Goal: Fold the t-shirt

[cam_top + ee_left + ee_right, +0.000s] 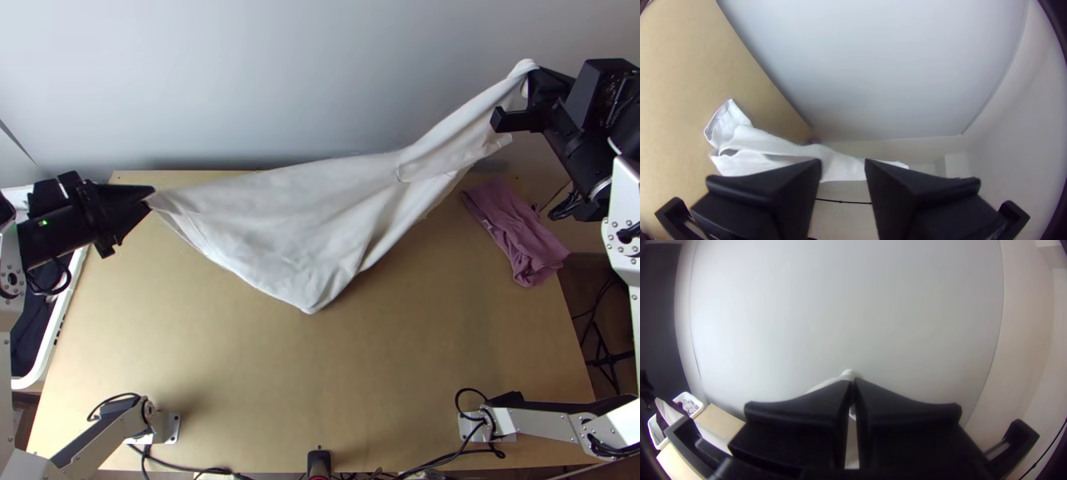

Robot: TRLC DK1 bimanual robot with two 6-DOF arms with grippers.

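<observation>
White t-shirt (280,216) hangs unfolded over table (320,384), all folding undone. Right gripper (852,382) clamps one end; left gripper (843,163) gapes.

Bunched mauve cloth (516,228) on wooden table (320,384), white bin (58,326) alongside

The light wooden table (320,384) bears a mauve cloth (520,232), bunched near its far right corner.
</observation>
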